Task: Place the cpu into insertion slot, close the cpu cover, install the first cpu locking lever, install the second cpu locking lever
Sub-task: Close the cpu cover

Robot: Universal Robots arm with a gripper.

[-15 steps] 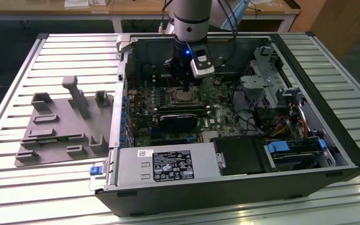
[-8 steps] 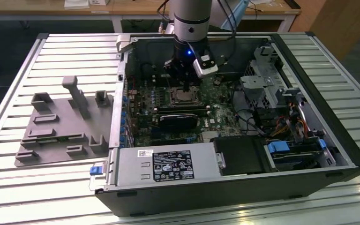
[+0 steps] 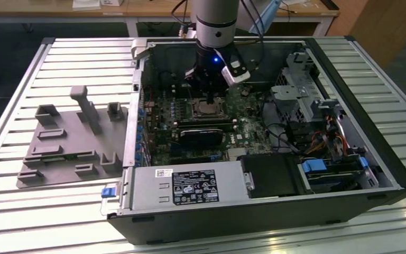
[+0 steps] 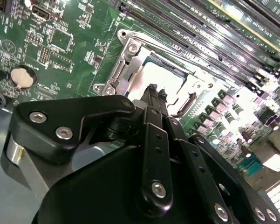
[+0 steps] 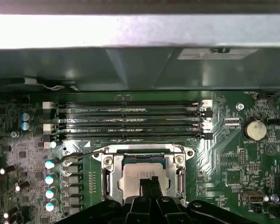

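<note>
The cpu (image 5: pixel 136 171) lies flat in the insertion slot (image 3: pixel 206 109) on the green board, its pale metal top (image 4: pixel 160 78) showing. The cpu cover (image 5: pixel 140 150) sits down around it, and the chip shows through its window. A thin wire locking lever (image 5: pixel 79 156) slants away from one corner of the socket, raised off the board. My gripper (image 5: pixel 149 182) hangs straight over the chip, its tips just above the metal top in both wrist views. Its black fingers (image 4: pixel 152 95) are pressed together with nothing between them. In the exterior view the gripper (image 3: pixel 210 100) reaches down into the open computer case.
Long memory slots (image 5: pixel 130 121) run beside the socket, and a coin battery (image 5: pixel 254 129) and a row of capacitors (image 5: pixel 50 178) flank it. A black card (image 3: pixel 201 138) and the power supply (image 3: pixel 185 188) lie nearer the camera. A grey fixture (image 3: pixel 69 143) sits on the slatted table.
</note>
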